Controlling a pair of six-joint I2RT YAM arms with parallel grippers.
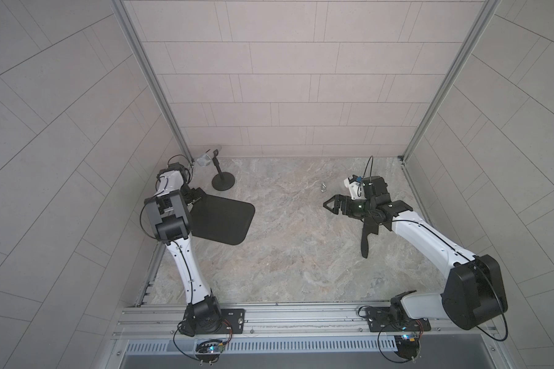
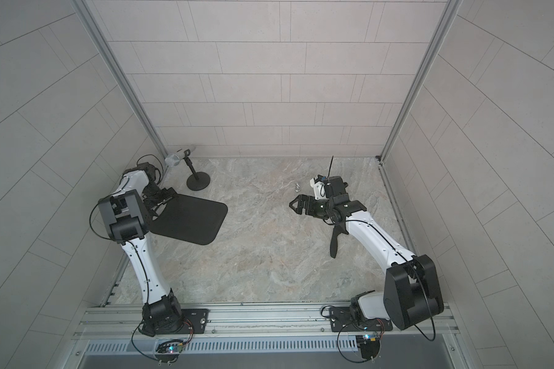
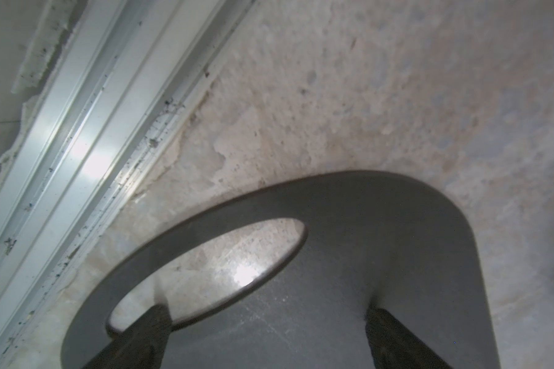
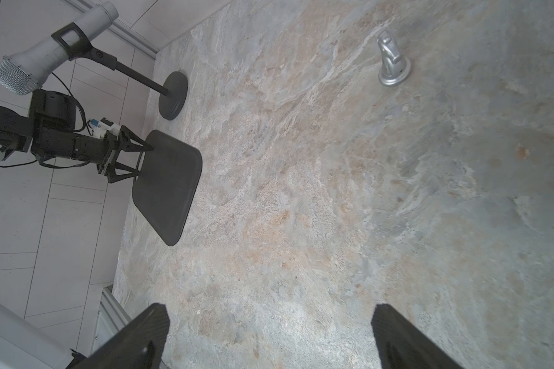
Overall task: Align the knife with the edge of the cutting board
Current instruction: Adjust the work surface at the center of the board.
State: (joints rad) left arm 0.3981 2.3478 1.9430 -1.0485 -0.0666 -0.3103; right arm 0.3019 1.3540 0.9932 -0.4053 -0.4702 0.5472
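Note:
The matte-black cutting board [image 1: 224,220] [image 2: 192,220] lies at the table's left, its oval handle hole [image 3: 211,271] toward the left wall. My left gripper [image 1: 195,197] [image 3: 269,322] stands open over that handle end, one finger [image 3: 152,322] at the hole's rim, the other on the board's far side. The black knife [image 1: 366,242] [image 2: 334,244] lies on the table at the right, its blade partly hidden under my right arm. My right gripper [image 1: 328,206] [image 4: 269,322] is open and empty, pointing left, past the knife.
A microphone on a stand with a round black base [image 1: 223,183] [image 4: 173,96] stands at the back left, near the board. A small silver figurine [image 1: 323,187] [image 4: 392,64] sits behind my right gripper. Aluminium rails [image 3: 77,127] border the marble table [image 1: 285,255].

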